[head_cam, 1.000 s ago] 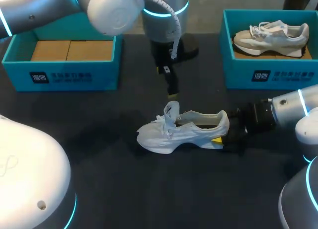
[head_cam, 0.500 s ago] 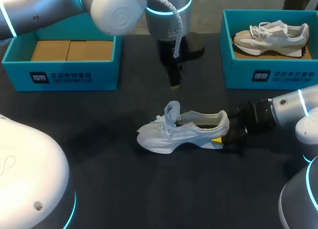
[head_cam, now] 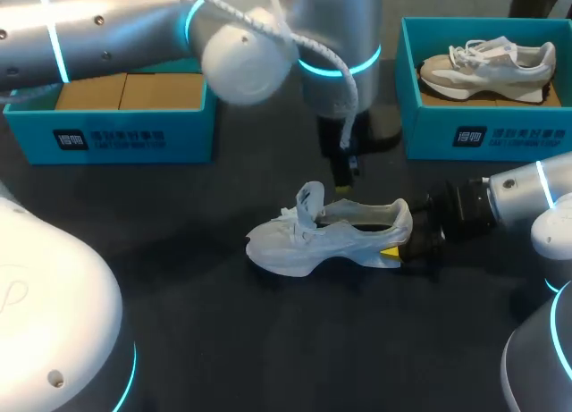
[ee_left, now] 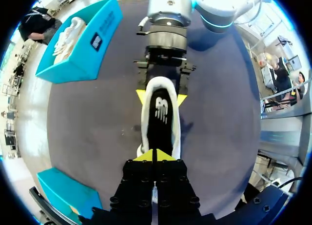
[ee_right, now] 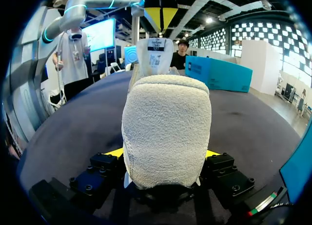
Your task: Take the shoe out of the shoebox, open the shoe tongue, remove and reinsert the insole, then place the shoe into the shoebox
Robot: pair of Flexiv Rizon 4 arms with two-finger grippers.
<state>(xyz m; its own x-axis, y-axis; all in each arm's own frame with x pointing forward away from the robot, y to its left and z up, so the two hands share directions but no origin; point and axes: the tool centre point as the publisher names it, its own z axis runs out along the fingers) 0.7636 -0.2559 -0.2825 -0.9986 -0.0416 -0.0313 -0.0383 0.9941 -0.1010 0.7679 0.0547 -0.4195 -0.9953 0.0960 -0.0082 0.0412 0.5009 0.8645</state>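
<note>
1. The right claw (head_cam: 396, 248) comes in low from the right side of the desk (head_cam: 223, 340). It pinches the heel of the white shoe (head_cam: 322, 238), with one yellow-tipped finger against each side of the heel.
2. The white shoe stands on its sole near the middle of the dark desk, outside both boxes. Its toe points toward the left side and its heel toward the right arm.
3. The tongue (head_cam: 308, 200) is raised, standing up from the front of the shoe's opening. The left wrist view looks straight down into the shoe, where the dark insole (ee_left: 160, 118) lies flat inside.
4. The left claw (ee_left: 153, 155) hangs just above the shoe, over the opening behind the tongue, at the end of an arm reaching in from the far left. Its two yellow tips are pressed together with nothing between them.
5. Farther back on the left sits a teal shoebox (head_cam: 112, 130), open at the top, with brown cardboard (head_cam: 130, 90) lying in it.
6. At the far right stands a second teal shoebox (head_cam: 465, 130), also open, with a grey and white shoe (head_cam: 487, 62) lying in it, well apart from the white shoe.
</note>
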